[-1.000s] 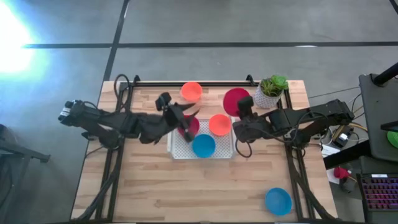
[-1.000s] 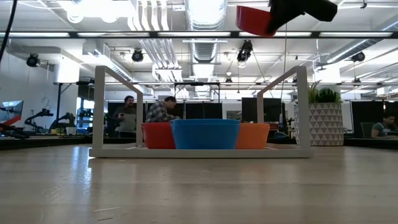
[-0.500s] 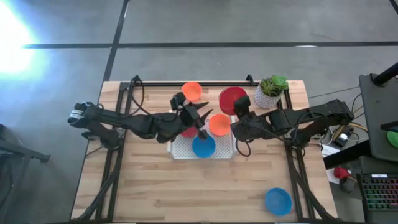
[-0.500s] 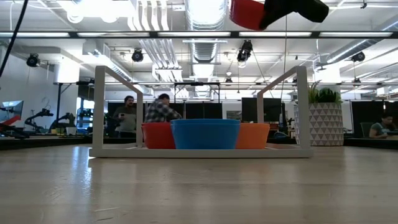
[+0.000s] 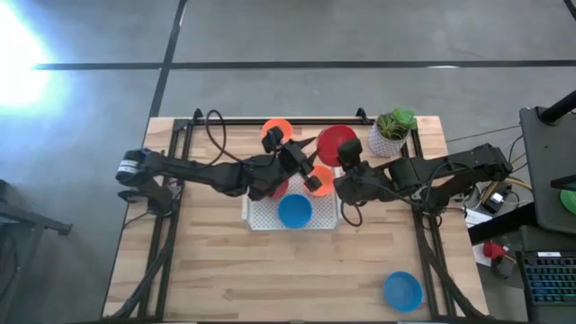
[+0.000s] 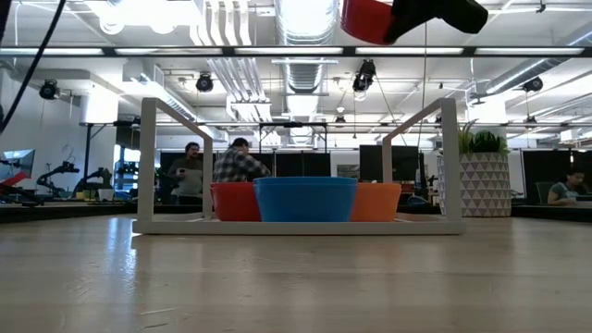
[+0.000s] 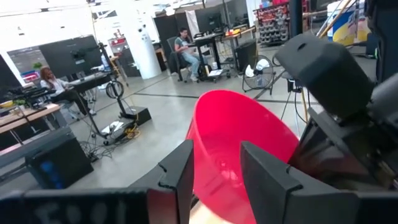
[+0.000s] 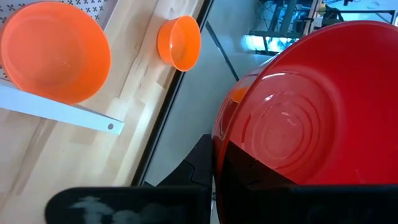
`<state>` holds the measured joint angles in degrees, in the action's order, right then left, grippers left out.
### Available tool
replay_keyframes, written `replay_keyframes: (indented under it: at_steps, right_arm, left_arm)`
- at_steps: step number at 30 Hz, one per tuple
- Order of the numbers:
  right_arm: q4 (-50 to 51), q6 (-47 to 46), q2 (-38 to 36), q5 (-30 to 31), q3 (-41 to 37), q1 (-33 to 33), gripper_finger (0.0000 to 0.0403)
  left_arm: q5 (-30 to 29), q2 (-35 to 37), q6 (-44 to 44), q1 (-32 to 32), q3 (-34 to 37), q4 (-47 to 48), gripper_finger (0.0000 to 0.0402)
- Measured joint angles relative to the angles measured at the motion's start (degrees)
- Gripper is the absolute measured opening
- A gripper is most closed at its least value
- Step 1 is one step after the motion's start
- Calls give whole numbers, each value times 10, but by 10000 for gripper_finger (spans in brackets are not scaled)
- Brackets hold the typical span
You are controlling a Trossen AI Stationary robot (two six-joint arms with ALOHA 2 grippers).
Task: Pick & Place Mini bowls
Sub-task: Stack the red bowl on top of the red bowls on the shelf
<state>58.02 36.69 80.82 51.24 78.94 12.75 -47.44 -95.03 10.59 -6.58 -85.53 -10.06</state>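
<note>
With the right gripper (image 5: 347, 155) clamped on a red mini bowl (image 5: 337, 144) held high beside the white tray (image 5: 261, 214), and the left gripper (image 5: 306, 167), fingers parted, reaching toward it, I'd worry the arms could collide and knock the bowl loose.

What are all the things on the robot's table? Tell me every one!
table: 1, light wood, under everything
tray: 1, white, mid-table
lifted red mini bowl: 1, red, held in the air
other red mini bowl: 1, red, in the tray
blue mini bowls: 2, blue, one in the tray, one at the near right corner
orange mini bowls: 2, orange, one in the tray, one by the far edge
plant: 1, green, white pot, far right
people: 2 at least, in the room behind
left end effector: open, over the tray
right end effector: shut on the lifted red mini bowl
</note>
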Motion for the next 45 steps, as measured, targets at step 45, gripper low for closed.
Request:
replay_keyframes:
  at_steps: [45]
  right_arm:
    - [-3,25,0,-3,-1,-1,8]
  left_arm:
    - [29,-35,-57,64,-25,60,40]
